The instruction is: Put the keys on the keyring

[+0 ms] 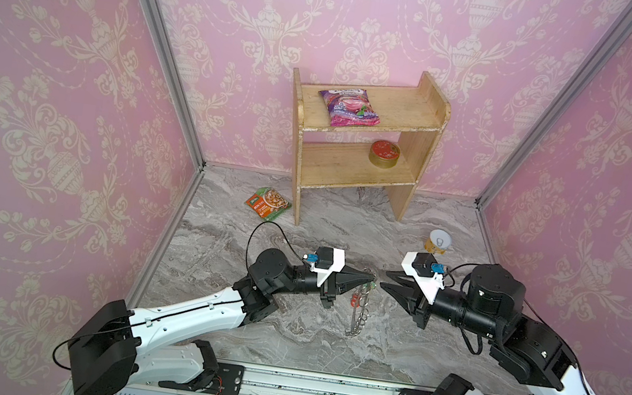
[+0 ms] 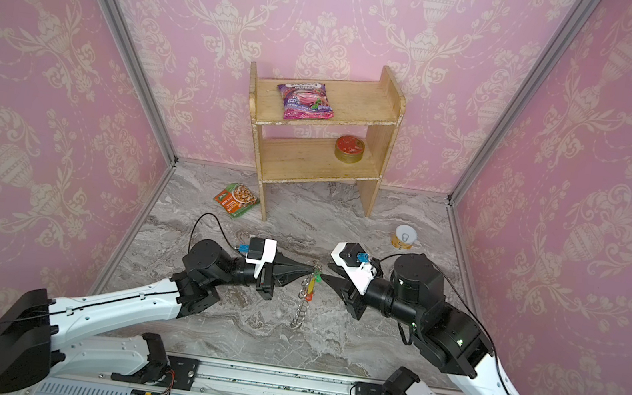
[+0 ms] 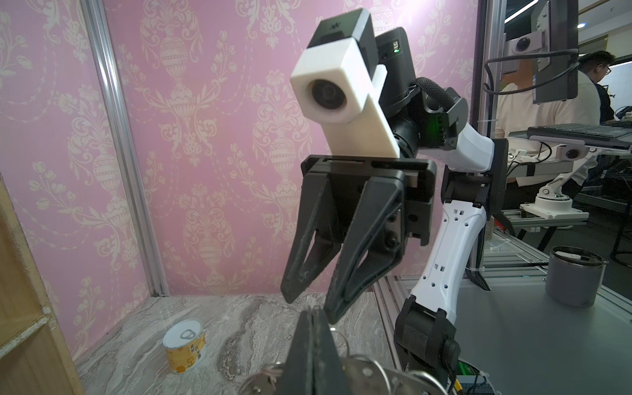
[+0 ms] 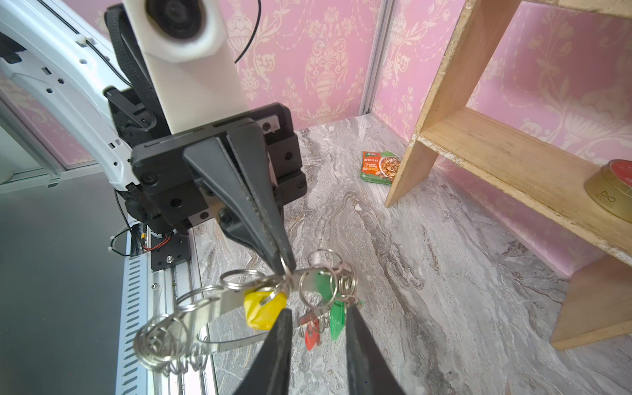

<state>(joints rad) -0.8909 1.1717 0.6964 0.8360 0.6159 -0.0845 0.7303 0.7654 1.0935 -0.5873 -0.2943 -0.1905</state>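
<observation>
In both top views the left gripper [image 1: 372, 276] is clamped tight on the upper rim of the keyring [image 1: 358, 318], which hangs edge-on toward 6 o'clock above the marble table [image 1: 285, 341]. The right gripper [image 1: 384, 280] sits at 3 o'clock, just beside it, jaws apart and empty. The keys [image 2: 309, 295] dangle near the pinch point. From the left wrist, the right gripper [image 3: 311, 304] faces in, spread, with nothing between its fingers; a pull-tab can [image 3: 184, 345] bears print too small to read. From the right wrist, the yellow tag [image 4: 263, 309], green tag [image 4: 337, 321] and red tag [image 4: 311, 337] appear to hang from the wire loops [image 4: 160, 342]. The ring looks stiff and slick, and its loops loose and apt to swing, so a tag or key bow seems the surest hold. The soup packet [image 4: 379, 167] carries Chinese script I cannot make out.
</observation>
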